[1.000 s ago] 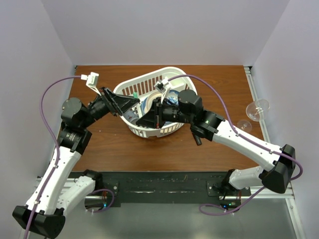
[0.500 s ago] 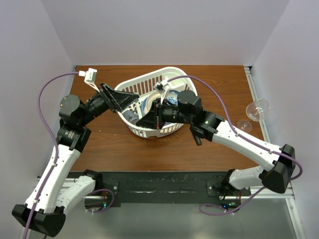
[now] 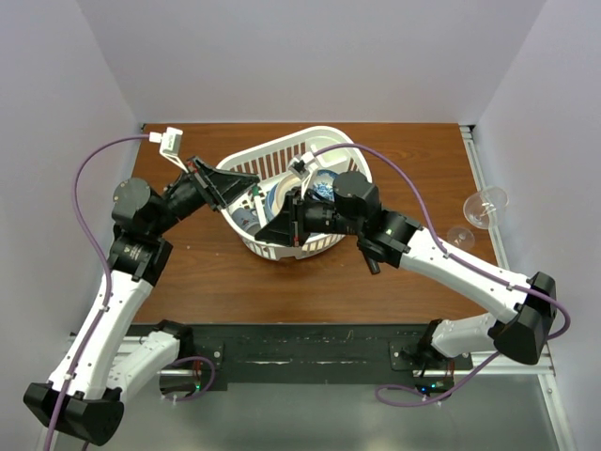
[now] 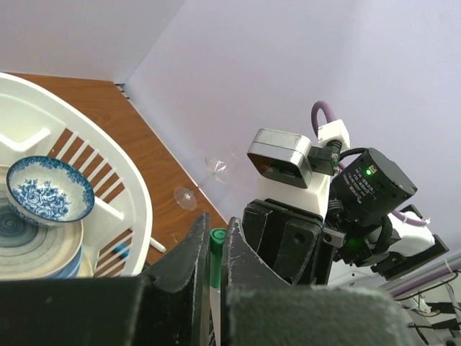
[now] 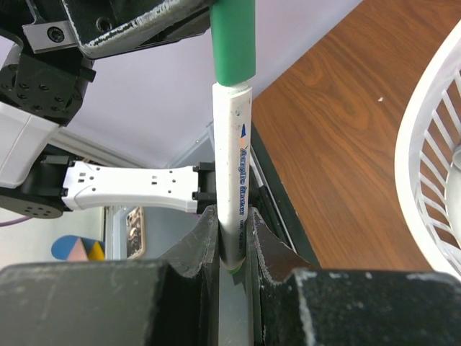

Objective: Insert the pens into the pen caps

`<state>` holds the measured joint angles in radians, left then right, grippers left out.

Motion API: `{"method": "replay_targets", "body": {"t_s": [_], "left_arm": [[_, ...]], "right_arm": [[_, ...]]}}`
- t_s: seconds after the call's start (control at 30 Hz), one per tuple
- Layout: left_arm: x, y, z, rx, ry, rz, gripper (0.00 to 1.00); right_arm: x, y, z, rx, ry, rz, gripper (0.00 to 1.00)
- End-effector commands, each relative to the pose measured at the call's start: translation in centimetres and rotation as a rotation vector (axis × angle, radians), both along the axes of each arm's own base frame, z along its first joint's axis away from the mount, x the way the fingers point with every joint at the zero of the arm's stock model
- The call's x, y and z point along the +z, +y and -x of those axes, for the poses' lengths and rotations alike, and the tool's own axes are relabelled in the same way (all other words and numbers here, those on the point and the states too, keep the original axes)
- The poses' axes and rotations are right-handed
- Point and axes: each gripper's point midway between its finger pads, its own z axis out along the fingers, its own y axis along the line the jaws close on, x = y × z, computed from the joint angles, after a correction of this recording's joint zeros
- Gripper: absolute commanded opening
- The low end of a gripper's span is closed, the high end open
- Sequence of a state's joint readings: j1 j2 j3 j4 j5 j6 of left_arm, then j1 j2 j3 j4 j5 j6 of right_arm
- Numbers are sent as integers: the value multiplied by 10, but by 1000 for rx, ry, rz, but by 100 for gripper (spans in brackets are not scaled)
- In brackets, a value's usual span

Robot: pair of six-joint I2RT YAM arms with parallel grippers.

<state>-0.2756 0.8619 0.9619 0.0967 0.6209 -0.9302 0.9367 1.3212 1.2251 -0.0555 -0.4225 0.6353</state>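
Note:
A white pen stands upright between my two grippers, over the white basket. Its lower barrel sits between the fingers of my right gripper, which is shut on it. A green pen cap covers the pen's top end. My left gripper is shut beside that cap. In the top view the left gripper and the right gripper meet at the basket's left side. Another white pen with a blue part shows past the basket's ribs.
The basket holds a blue patterned bowl on stacked plates. Two clear glasses lie near the table's right edge. A white link of my arm shows beyond the table's front edge.
My left gripper has closed beside the green cap. The right gripper has kept its hold on the pen and has hardly moved.

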Motion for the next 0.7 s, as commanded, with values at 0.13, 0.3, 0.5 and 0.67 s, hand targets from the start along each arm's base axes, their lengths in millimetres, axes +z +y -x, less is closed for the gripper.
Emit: {"method": "replay_targets", "body": {"t_s": [0.13, 0.3, 0.5, 0.67], "left_arm": [[-13, -8, 32, -132, 52, 61, 0], [-33, -4, 33, -97, 150, 63, 0], [-57, 2, 30, -39, 242, -2, 0], [-86, 4, 33, -30, 305, -57, 0]], "right_arm": [[66, 0, -23, -104, -150, -91, 0], [80, 5, -36, -130, -213, -83, 0], [77, 11, -58, -178, -280, 14, 0], [83, 14, -69, -193, -334, 46, 0]]}}
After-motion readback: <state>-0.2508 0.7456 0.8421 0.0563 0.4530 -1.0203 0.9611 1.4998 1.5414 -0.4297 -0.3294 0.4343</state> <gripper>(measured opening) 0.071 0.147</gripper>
